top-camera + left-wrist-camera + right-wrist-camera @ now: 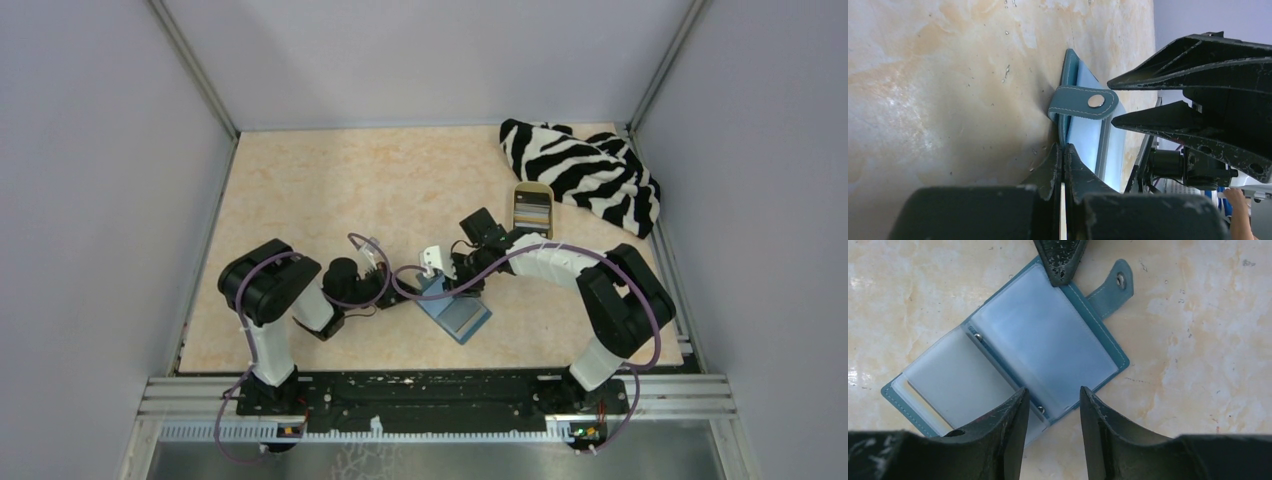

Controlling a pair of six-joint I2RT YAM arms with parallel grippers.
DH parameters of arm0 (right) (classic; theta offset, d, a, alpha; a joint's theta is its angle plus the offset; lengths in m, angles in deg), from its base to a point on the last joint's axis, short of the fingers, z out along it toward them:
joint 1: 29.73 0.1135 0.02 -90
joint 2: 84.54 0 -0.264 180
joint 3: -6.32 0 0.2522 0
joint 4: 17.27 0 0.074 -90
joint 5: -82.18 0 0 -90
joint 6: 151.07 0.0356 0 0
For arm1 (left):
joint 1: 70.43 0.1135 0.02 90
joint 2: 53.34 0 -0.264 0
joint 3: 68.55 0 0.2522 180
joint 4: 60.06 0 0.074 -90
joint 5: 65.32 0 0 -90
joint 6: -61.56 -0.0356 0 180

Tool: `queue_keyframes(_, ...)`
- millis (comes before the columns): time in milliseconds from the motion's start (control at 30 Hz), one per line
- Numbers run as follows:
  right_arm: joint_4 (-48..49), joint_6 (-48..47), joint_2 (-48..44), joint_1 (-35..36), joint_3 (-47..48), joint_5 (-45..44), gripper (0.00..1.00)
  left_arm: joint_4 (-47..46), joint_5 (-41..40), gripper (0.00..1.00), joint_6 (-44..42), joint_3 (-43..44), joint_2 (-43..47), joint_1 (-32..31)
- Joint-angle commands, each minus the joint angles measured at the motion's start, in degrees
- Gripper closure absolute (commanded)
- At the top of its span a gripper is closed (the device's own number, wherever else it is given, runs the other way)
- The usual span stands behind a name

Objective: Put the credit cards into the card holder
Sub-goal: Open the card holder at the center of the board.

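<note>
The teal card holder (458, 312) lies open on the table, its clear sleeves up (1043, 335) and its snap strap (1110, 287) out to one side. A pale yellowish edge (920, 400) shows under one sleeve. My left gripper (1063, 147) is shut on the holder's cover edge beside the strap (1083, 102); its tip (1060, 260) lies over that edge. My right gripper (1050, 390) is open and empty just above the holder's opposite edge. Mostly light credit cards (533, 213) lie in a tan tray (517, 203) behind the right arm.
A zebra-striped cloth (580, 170) is bunched at the back right, next to the tray. Grey walls close in the table on the left, back and right. Both arms meet over the holder near the table's front middle.
</note>
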Motion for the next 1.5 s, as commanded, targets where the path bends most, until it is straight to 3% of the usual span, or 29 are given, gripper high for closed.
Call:
queue_keyframes(0, 2.7, 2.4, -0.8, 0.5, 0.9, 0.1, 0.58, -4.6, 1.0, 1.00, 1.0, -0.9, -1.2, -0.6)
queue_keyframes(100, -1.0, 2.1, -0.7, 0.4, 3.0, 3.1, 0.54, -4.6, 0.3, 1.00, 0.8, -1.1, -0.9, -0.6)
queue_keyframes(233, -15.2, -14.3, -1.6, 0.4, 4.4, 10.7, 0.43, -4.5, -0.2, 1.00, 0.8, -1.0, -0.8, -0.6)
queue_keyframes(300, -16.6, -16.8, -2.2, 0.4, 3.5, 10.9, 0.37, -4.5, -0.6, 1.00, 0.7, -0.9, -0.8, -0.6)
queue_keyframes(667, -16.0, -14.9, 1.8, 2.0, 3.9, 6.6, 0.36, -4.6, -0.7, 1.00, 0.7, -1.0, -0.1, -0.6)
queue_keyframes(1167, -14.2, -11.2, 3.3, 2.1, 4.6, 3.5, 0.48, -4.5, -0.6, 1.00, 0.4, -1.3, 1.4, -0.6)
queue_keyframes(1467, -14.3, -10.1, 3.9, 2.6, 5.5, 2.7, 0.61, -1.7, -2.4, 0.98, -1.9, -1.6, 5.6, -0.6)
